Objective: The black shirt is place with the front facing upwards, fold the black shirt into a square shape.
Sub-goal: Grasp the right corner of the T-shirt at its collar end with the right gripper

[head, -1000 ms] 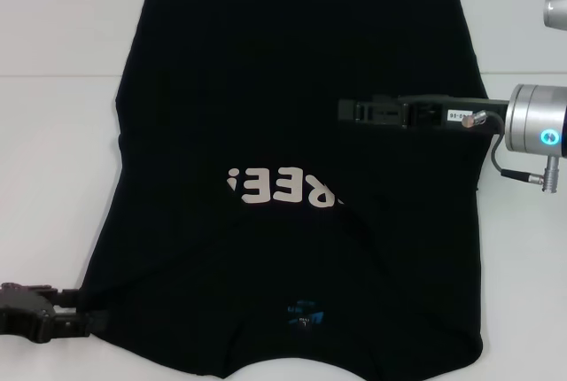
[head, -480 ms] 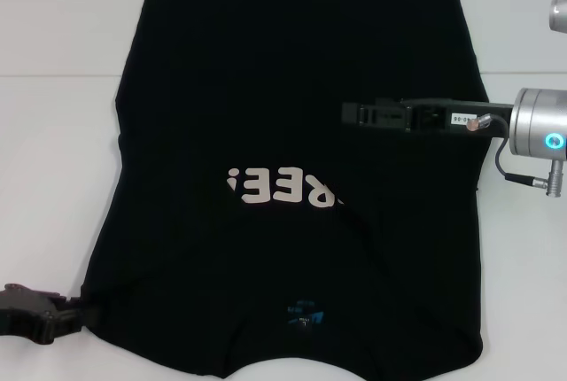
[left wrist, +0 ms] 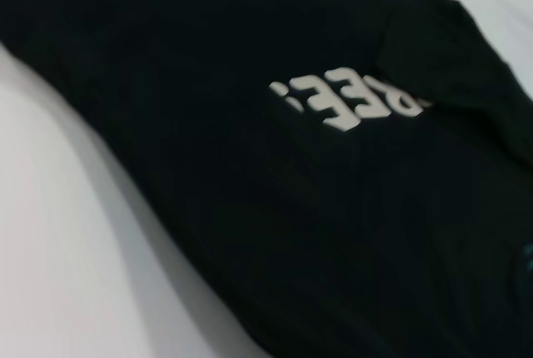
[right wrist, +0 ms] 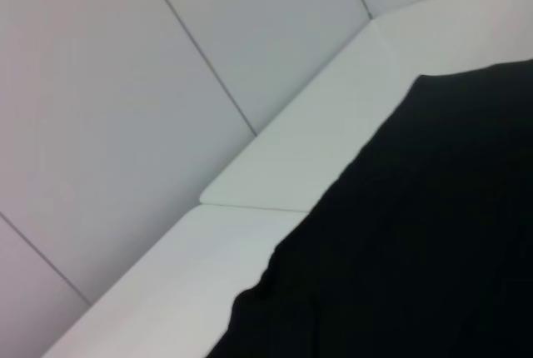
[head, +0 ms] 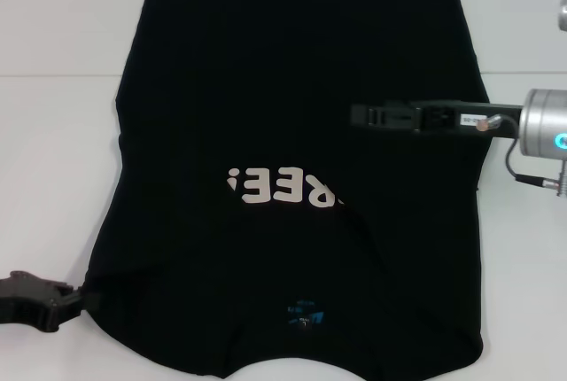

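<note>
1. Black shirt point(head: 292, 177): flat on white table point(head: 53, 151), front up, right sleeve side already folded in over the lettering; neck end nearest robot.
2. Left gripper point(head: 75, 299): at the shirt's near-left edge; nearly shut.
3. Right gripper point(head: 359, 115): above the shirt's right half; finger state cannot tell.
4. Step, est.: left side fold in hand.
5. Next: needs firm pinch of the left edge, carry across.

The black shirt point(head: 292, 133) lies flat on the surface point(head: 53, 177), hem at the far side, neck label point(head: 304, 314) at the near edge; the left gripper point(head: 75, 299) sits at the shirt's near-left corner. The right gripper point(head: 359, 115) hangs over the shirt's right half, reaching in from the right.
</note>
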Motion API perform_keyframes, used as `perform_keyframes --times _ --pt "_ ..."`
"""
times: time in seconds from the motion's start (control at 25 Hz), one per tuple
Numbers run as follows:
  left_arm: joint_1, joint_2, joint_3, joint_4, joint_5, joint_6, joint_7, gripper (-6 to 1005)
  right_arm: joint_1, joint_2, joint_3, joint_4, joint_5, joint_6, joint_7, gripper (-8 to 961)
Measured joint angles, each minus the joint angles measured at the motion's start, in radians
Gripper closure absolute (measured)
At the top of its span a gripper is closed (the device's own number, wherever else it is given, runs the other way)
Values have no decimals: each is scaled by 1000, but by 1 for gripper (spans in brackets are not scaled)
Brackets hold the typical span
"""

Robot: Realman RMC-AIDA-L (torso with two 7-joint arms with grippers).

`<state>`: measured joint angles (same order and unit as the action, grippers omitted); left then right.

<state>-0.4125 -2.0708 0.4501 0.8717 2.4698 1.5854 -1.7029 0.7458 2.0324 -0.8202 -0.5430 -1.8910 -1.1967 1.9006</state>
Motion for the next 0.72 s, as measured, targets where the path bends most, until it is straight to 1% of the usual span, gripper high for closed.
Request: perform_keyframes --times 0.08,0.12,0.16,0.28,0.4,0.48,0.52,0.56,0.64,0.72 --pt "-2 0 0 1 -15 13 -3 960 -3 -15 -8 0 -22 -2 38 12" --pt "-4 0 -1 3 -22 18 -7 978 -4 -28 -13 0 -53 -10 78 12" --pt "-5 0 -1 5 -30 25 -12 995 -4 -46 -15 0 -98 -29 134 12" --pt "-5 -1 -2 19 -49 40 -23 995 -7 -111 -14 -1 -226 -136 299 13" --pt "-5 -2 -2 23 -66 48 -23 995 -37 -168 -6 -2 -272 -260 388 13" --pt "-5 -2 -2 20 -69 48 -20 995 -64 -193 -3 -3 -274 -326 419 15" --pt "-5 -2 -2 18 -70 46 -19 995 -92 -208 1 -3 -275 -386 436 16" --pt "-5 -2 -2 18 -70 46 -19 995 -92 -208 1 -3 -275 -386 436 17" --pt "-6 -5 -2 18 -70 46 -19 995 -114 -212 1 -2 -277 -435 444 18" --pt "-7 -8 -2 18 -70 45 -19 995 -128 -210 -1 5 -293 -463 445 20"
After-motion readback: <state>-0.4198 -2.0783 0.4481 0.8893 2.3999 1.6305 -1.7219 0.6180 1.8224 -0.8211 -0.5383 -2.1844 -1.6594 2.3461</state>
